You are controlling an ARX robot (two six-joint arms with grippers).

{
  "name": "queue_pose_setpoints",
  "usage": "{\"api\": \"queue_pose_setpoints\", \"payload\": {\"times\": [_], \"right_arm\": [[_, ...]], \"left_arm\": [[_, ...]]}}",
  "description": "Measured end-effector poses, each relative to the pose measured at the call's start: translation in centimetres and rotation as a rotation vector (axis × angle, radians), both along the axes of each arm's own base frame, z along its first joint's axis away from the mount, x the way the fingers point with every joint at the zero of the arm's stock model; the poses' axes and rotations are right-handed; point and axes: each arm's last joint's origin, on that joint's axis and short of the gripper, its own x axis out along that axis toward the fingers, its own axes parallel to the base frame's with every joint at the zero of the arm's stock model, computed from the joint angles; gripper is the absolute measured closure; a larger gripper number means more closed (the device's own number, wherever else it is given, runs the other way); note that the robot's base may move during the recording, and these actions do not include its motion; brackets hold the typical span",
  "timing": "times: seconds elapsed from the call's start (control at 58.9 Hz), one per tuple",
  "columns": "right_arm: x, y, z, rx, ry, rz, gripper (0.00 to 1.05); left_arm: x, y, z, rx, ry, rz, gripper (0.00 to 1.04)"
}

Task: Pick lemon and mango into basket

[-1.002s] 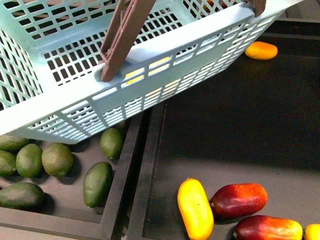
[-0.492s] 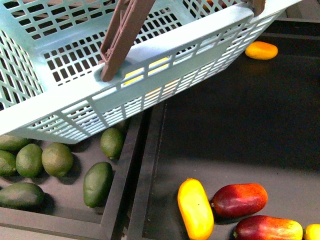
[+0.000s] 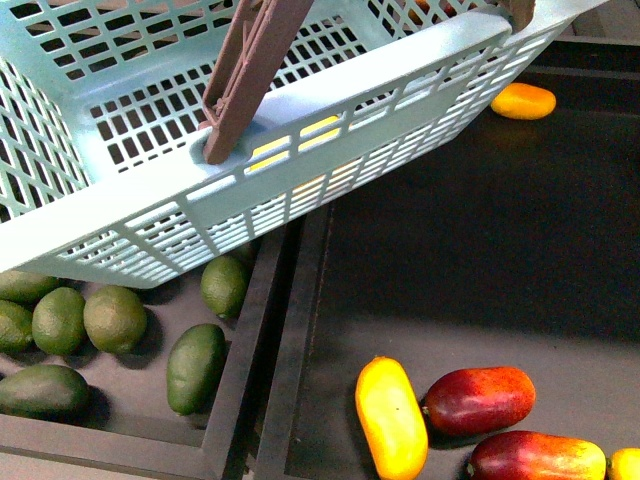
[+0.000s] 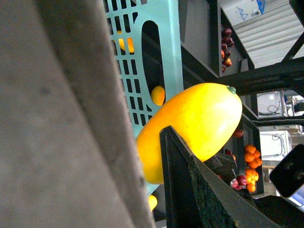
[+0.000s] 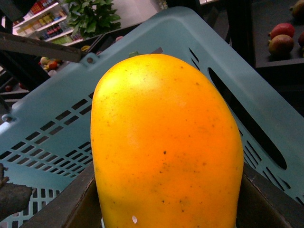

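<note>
txt: none legible | labels/nos: none | white box (image 4: 237, 10) w/ blue mark: too blurry to read

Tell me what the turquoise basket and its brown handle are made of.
The light turquoise slotted basket looks like moulded plastic, smooth semi-matte: uniform colour, regular lattice slots. Its brown arched handle seems rigid plastic too, matte, with moulded ribs.

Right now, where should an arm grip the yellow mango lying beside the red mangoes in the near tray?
Likely from straight above, jaws across the short width of the yellow mango, since it lies flat and long. Its left flank is open; the red mango crowds its right.
</note>
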Motion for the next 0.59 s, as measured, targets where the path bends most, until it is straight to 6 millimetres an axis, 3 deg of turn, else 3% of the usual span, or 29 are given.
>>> {"api": "queue_pose_setpoints", "payload": {"times": [0.102, 0.289, 0.475, 0.594], "right_arm": [[0.0, 0.1, -0.2, -0.005, 0.013, 0.002, 0.36], [0.1, -0.4, -0.1, -0.003, 0.023, -0.014, 0.08], [-1.3, -2.7, 0.6, -0.011, 0.026, -0.059, 0.09], [-3.9, -5.9, 0.9, -0.035, 0.047, -0.163, 0.09]], "left_arm": [[0.0, 0.0, 0.0, 0.000, 0.000, 0.001, 0.76], [0.0, 0.0, 0.0, 0.000, 0.000, -0.001, 0.76], [0.0, 0.0, -0.1, 0.002, 0.002, 0.003, 0.76], [0.0, 0.0, -0.1, 0.002, 0.002, 0.004, 0.76]]}}
